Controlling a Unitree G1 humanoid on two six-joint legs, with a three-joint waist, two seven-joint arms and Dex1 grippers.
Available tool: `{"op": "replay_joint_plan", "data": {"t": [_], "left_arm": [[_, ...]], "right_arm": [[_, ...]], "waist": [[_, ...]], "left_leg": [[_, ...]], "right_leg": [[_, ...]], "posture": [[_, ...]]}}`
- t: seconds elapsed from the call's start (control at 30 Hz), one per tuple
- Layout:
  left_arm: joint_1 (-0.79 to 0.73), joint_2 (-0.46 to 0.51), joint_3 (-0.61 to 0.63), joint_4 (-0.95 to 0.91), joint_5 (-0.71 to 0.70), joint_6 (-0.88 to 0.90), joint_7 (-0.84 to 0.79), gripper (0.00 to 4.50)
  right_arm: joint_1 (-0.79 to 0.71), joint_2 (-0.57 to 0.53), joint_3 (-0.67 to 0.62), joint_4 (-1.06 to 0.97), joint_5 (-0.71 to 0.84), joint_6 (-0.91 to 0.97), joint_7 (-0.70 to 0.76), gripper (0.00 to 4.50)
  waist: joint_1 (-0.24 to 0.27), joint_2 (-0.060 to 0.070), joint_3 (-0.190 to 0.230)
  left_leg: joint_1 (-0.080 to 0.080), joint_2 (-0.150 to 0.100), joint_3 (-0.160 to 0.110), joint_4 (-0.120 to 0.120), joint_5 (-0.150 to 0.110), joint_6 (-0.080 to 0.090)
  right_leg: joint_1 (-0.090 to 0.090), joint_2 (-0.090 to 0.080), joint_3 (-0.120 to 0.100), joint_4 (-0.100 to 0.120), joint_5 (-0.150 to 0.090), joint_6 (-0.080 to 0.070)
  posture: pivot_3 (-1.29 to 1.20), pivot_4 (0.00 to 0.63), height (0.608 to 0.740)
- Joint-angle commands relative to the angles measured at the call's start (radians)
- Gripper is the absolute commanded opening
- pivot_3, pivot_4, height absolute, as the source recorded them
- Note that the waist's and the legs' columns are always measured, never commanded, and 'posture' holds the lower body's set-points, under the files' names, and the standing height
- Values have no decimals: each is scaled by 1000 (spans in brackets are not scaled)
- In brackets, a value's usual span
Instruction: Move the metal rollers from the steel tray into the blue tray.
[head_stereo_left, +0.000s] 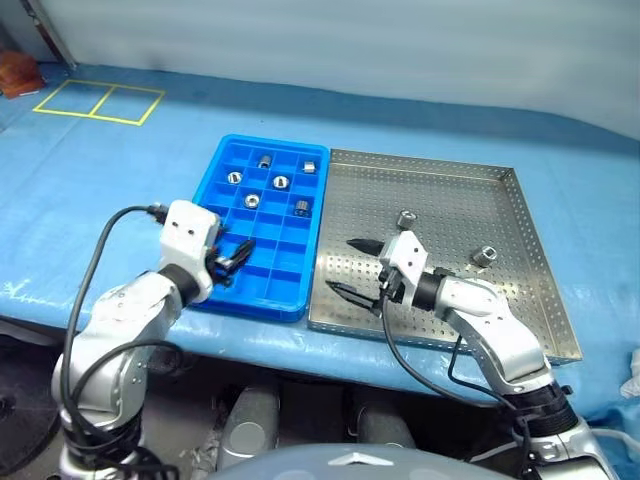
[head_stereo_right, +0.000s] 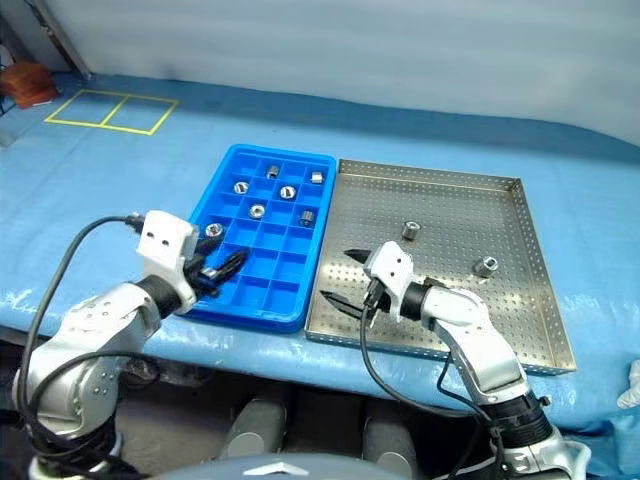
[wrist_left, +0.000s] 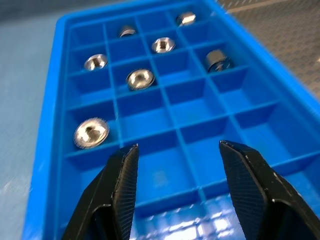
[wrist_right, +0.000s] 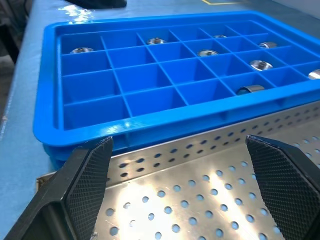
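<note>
Metal rollers (wrist_left: 141, 78) are seen in both trays: eight in the blue tray (head_stereo_left: 222, 297), two on the steel tray (head_stereo_left: 530, 260).

In the blue tray, six rollers are spread over the far compartments and two lie in compartments along the outer long edge, near the left pincer (wrist_left: 175, 155), which is held over the tray's near end, parted, with nothing between its fingers. On the steel tray, set against the blue tray on the blue tabletop (head_stereo_left: 120, 190), one roller (head_stereo_left: 406, 218) lies near the middle and another (head_stereo_left: 485, 254) toward the side away from the blue tray. The right pincer (head_stereo_left: 350, 268) is held wide open and empty over the steel tray's near corner beside the blue tray.
</note>
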Motion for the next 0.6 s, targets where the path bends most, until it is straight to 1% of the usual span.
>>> {"op": "replay_joint_plan", "data": {"t": [0.03,0.1,0.17,0.3,0.43,0.6], "left_arm": [[-92,-6,-130,103,-29,-138,-72,2772],[-167,-9,-236,238,-2,-216,-119,2772],[-259,-18,-338,398,49,-283,-145,2772],[-391,-42,-467,644,120,-385,-186,2772],[-488,-85,-558,876,199,-511,-220,2772],[-537,-159,-564,1047,223,-568,-229,2772]], "right_arm": [[15,-57,-60,-48,-70,38,-71,4500],[35,-110,-67,-72,-125,74,-96,4500],[62,-147,-86,-109,-141,101,-107,4500],[111,-170,-120,-169,-146,139,-126,4500],[174,-162,-143,-234,-148,173,-157,4500],[231,-146,-153,-284,-143,192,-182,4500]], "waist": [[-2,0,0],[-4,1,0],[-9,0,0],[-40,0,0],[-74,0,0],[-110,0,0]], "left_leg": [[0,0,0,0,0,0],[1,0,1,1,0,0],[1,-1,1,2,0,0],[0,-1,1,1,0,1],[0,-1,1,0,-1,2],[0,-1,1,1,-1,3]], "right_leg": [[0,0,0,0,0,0],[1,0,0,0,0,0],[2,0,1,0,0,0],[1,0,1,0,0,0],[1,0,1,-1,0,0],[0,0,2,0,0,1]], "posture": [[233,150,740],[201,150,740],[161,150,740],[100,150,740],[45,150,740],[6,150,740]]}}
